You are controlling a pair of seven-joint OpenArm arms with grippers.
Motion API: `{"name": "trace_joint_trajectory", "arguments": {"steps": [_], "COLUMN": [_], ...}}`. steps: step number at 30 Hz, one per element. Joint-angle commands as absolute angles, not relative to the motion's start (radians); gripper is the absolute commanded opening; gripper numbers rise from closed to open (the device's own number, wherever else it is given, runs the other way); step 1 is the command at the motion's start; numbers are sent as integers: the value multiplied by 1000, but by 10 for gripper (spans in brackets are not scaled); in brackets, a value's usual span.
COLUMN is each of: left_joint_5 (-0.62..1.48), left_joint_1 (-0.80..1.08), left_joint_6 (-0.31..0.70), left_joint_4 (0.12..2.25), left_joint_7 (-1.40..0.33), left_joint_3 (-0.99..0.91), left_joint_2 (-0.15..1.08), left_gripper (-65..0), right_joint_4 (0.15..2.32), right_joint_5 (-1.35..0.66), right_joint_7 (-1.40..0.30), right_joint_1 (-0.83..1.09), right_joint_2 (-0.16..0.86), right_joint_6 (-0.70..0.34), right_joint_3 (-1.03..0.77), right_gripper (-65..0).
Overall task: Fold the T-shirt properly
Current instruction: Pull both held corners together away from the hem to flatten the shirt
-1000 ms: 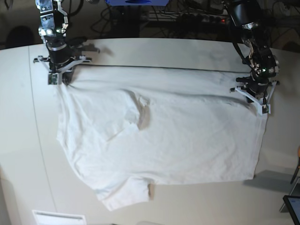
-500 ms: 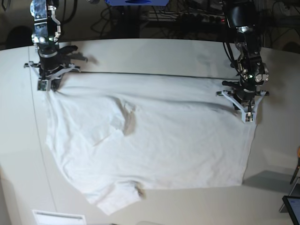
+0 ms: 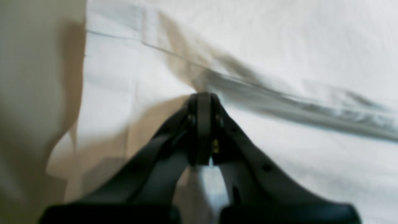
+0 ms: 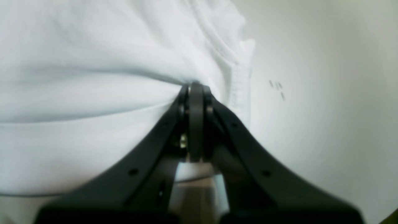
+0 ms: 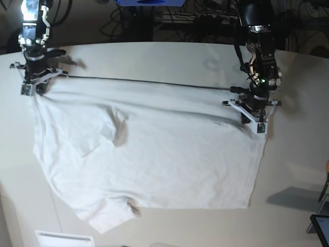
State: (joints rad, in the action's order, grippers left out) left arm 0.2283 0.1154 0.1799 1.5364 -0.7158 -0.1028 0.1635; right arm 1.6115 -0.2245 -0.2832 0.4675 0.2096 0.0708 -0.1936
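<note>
Left tool (image 5: 255, 122) and right tool (image 5: 32, 88) pinching T-shirt (image 5: 154, 154), table (image 5: 154, 56) beneath

You have on the table (image 5: 154, 56): one white T-shirt (image 5: 154, 154); two grippers, the left gripper (image 5: 255, 114) and the right gripper (image 5: 32, 85); one white label (image 5: 64, 239) at the near edge

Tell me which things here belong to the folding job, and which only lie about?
Job: T-shirt; left gripper and right gripper, each shut on it; table.
Lying about: cables; white sheet at the table's near edge.
</note>
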Motion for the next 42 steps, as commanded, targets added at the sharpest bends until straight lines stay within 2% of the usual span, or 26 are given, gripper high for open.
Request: {"name": "trace_joint_trajectory", "arguments": {"steps": [1,21,42], "left_joint_5": [200,203,203], "left_joint_1": [168,401,466], "left_joint_6": [189,188,188], "left_joint_4": [1517,1725,1753], "left_joint_7": [-917,-914,-914], "left_joint_3": [-87,-94,-94], "left_joint_2": [154,128,127], "left_gripper": [-650,-650,-650], "right_joint_4": [1581,1581,1589], "right_joint_5": [-193,-193,-193], "right_joint_7": [-430,-424,-424], "right_joint_1": [506,573,641], "right_joint_2": [220,220,186], "right_joint_6": [116,111,110], "right_joint_3": [-209,-211,-295], "right_gripper": [-649,-649,-649]}}
